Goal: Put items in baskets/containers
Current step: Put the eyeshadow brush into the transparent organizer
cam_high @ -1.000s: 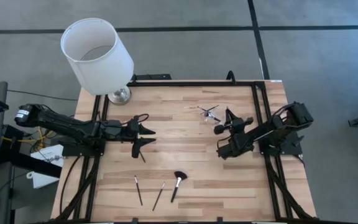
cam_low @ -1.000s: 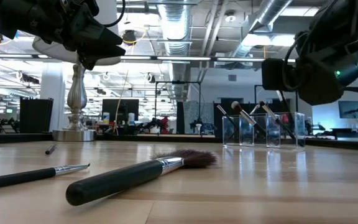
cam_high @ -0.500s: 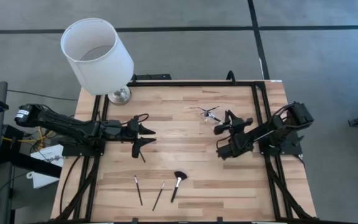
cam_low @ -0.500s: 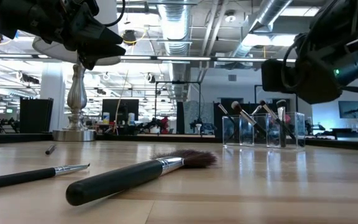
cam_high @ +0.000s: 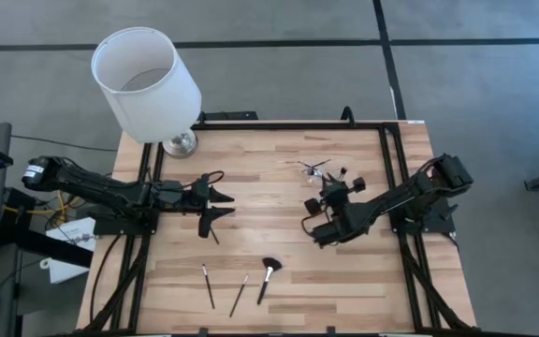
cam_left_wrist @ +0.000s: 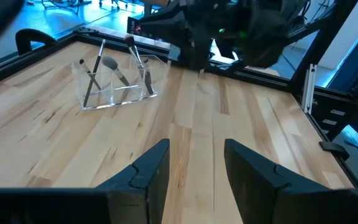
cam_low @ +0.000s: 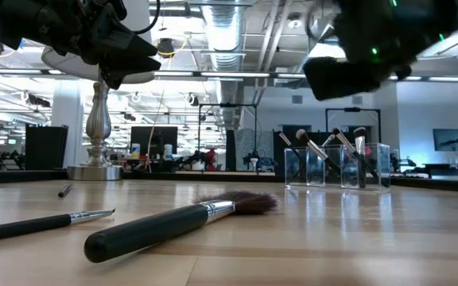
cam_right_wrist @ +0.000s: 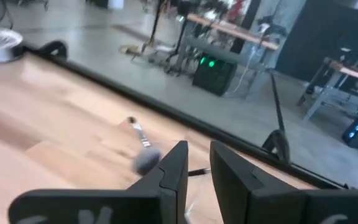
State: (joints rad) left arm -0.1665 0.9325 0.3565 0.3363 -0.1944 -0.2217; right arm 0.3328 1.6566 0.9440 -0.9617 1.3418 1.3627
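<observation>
The clear container was seen at the table's far side, right of centre, with several brushes standing in its compartments; in the low view four or so brush heads were visible above its rim, and in the left wrist view at least four brushes leaned inside it.

The right gripper was held over the table's middle-right, close to the container. Its fingers were seen with only a narrow gap between them and nothing gripped. A blurred brush was seen just past the fingertips in the right wrist view; contact could not be told.

The left gripper was held over the left-centre of the table, its fingers parted at moderate width and empty. A short dark brush was seen on the wood just beside it.

Three more brushes were laid near the front edge, well apart from the container: a thin brush, a second thin brush, and the fluffy-headed brush, the last shown close up in the low view.

The white lamp was standing at the far-left corner.
</observation>
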